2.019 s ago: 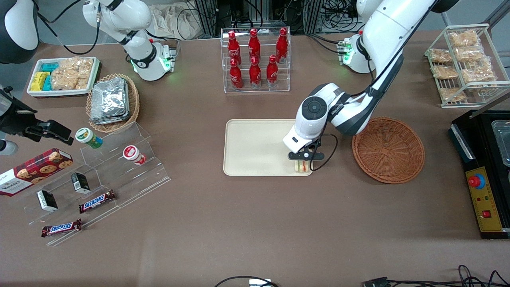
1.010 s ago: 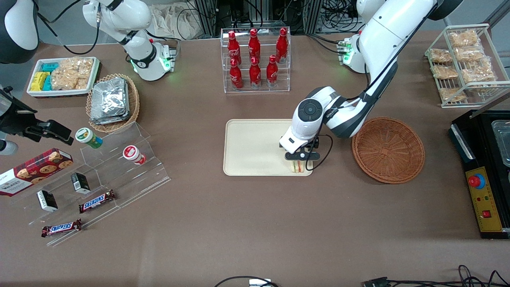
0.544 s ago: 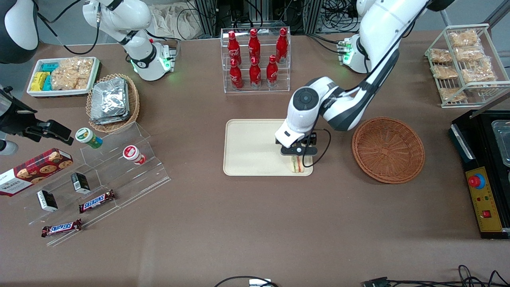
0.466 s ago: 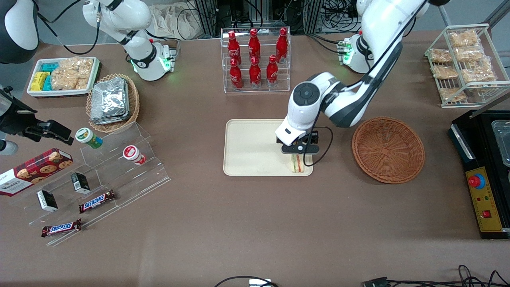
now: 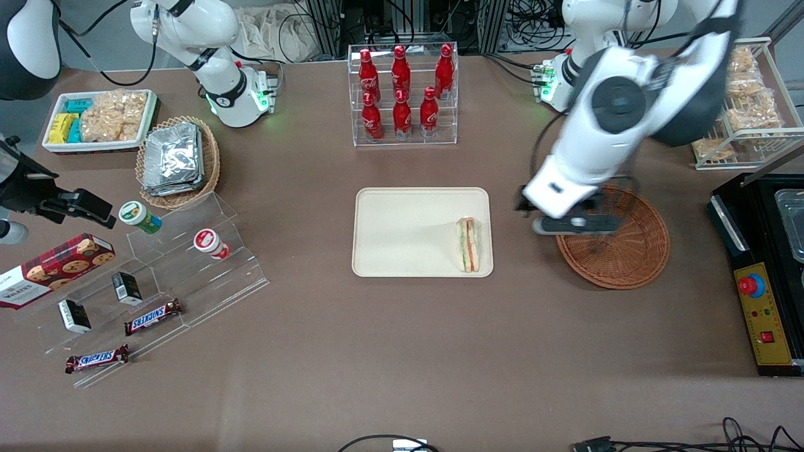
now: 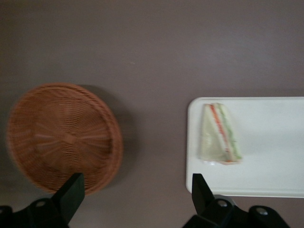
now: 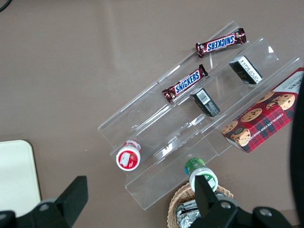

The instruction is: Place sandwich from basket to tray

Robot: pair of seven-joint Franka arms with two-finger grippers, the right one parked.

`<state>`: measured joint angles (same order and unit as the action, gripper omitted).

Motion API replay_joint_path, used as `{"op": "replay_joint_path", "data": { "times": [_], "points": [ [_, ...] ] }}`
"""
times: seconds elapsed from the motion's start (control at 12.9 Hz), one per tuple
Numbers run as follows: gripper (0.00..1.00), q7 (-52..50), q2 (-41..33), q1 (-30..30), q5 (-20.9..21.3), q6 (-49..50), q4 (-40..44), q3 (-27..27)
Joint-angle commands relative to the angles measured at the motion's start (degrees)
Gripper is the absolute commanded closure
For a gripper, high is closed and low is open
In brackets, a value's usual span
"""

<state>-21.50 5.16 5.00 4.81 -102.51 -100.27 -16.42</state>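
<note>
1. Sandwich (image 5: 468,245) is standing on its edge in the tray (image 5: 402,232), right up near the rim at the basket's end, in the corner nearer the front camera. Looks like the job's basically done.
2. Basket (image 5: 622,248) has nothing in it.
3. Gripper (image 5: 568,224) hangs high over the basket's edge, well apart from the sandwich, fingers (image 6: 72,189) spread wide with nothing between them.
4. Handling guess: light, soft bread in slick clear wrap, so it'd squash or slip easily. If it needs a nudge, I'd pinch gently across the 2 flat bread faces near the thick end, not the pointy tip.
</note>
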Motion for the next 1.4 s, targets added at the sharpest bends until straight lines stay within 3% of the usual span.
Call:
{"op": "replay_joint_path", "data": {
  "times": [0.0,0.31,0.39,0.62,0.93,1.32],
  "points": [
    [0.0,5.7,-4.6,0.5,-1.3,0.8,-4.0,8.3],
    [0.0,13.4,-11.9,-0.2,-1.4,-8.3,-17.9,14.7],
    [0.0,13.5,-12.2,-0.1,-1.4,-8.3,-18.1,15.4],
    [0.0,13.5,-11.9,0.3,-1.8,-2.5,-12.9,15.5],
    [0.0,13.7,-11.5,0.6,-6.0,4.9,-6.4,17.0],
    [0.0,20.3,-8.7,-1.0,-6.0,12.0,1.5,17.0]
  ]
}}
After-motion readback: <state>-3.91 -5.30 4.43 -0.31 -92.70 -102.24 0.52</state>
